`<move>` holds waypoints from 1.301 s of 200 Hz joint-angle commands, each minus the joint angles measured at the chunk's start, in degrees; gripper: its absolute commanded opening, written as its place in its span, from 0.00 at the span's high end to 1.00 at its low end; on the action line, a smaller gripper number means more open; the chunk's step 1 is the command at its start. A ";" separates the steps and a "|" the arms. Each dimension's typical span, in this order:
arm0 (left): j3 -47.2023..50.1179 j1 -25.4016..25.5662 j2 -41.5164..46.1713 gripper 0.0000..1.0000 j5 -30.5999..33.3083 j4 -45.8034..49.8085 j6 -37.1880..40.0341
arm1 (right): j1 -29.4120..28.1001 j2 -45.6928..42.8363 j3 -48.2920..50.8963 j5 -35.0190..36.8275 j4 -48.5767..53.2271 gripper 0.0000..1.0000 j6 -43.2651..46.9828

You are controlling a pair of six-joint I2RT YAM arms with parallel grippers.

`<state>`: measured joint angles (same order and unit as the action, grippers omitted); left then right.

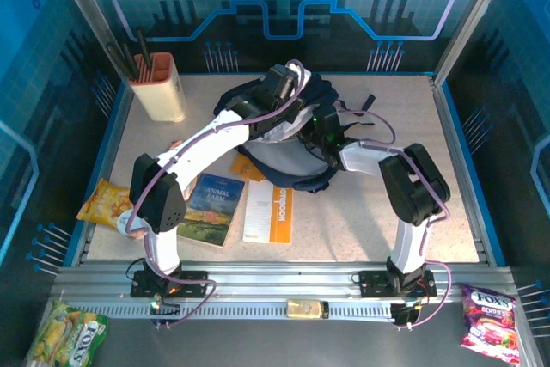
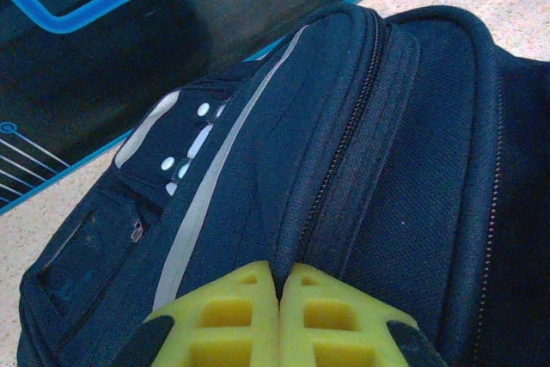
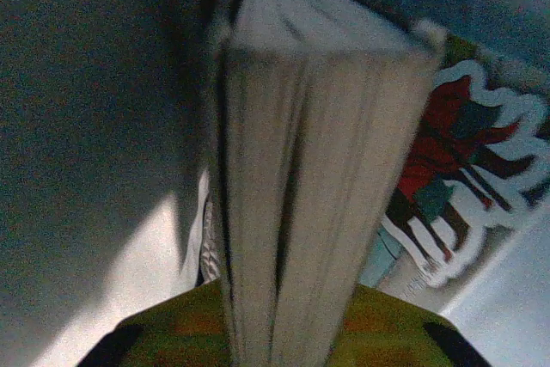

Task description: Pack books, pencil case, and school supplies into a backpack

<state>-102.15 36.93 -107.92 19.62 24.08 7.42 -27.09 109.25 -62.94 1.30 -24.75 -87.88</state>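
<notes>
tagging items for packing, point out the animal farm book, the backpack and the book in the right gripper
animal farm book point(image 1: 209, 210): top view, cover middle
backpack point(image 2: 412, 178): left wrist view, navy panel beside zipper
held book point(image 3: 318, 178): right wrist view, page edges

A robotics lab cell: blue circuit-patterned wall panels point(image 1: 284, 6) enclose a speckled beige tabletop point(image 1: 464, 169), with a slotted aluminium mounting rail point(image 1: 284, 285) at front.

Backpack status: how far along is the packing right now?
Done: nothing confirmed packed. In hand: the right tool grips a book edge-on, apparently inside the backpack, while the left tool sits closed at its zipper seam. Left: Animal Farm and the white-orange notebook lie on the table, and the pens stand in their holder.
</notes>
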 commanded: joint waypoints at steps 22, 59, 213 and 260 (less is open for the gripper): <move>-1.06 -0.28 4.40 1.00 -0.43 -6.72 -2.26 | -0.64 7.16 -5.39 -12.70 -7.74 0.60 -0.87; -0.34 -1.35 4.43 1.00 -0.86 -6.51 -4.11 | 0.67 0.02 2.85 -12.37 -7.43 0.39 1.06; 9.29 -5.20 0.90 0.50 -19.96 -1.71 -15.93 | 19.80 -42.42 19.62 -6.55 27.72 0.17 34.00; 20.56 -13.49 6.00 0.15 -27.62 -9.47 -34.07 | 19.57 -36.49 8.85 -8.73 34.69 0.17 45.20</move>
<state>-87.11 28.40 -105.97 -3.20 18.70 -14.41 -7.40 69.58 -48.73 -7.05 4.01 -51.75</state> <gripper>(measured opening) 0.815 0.832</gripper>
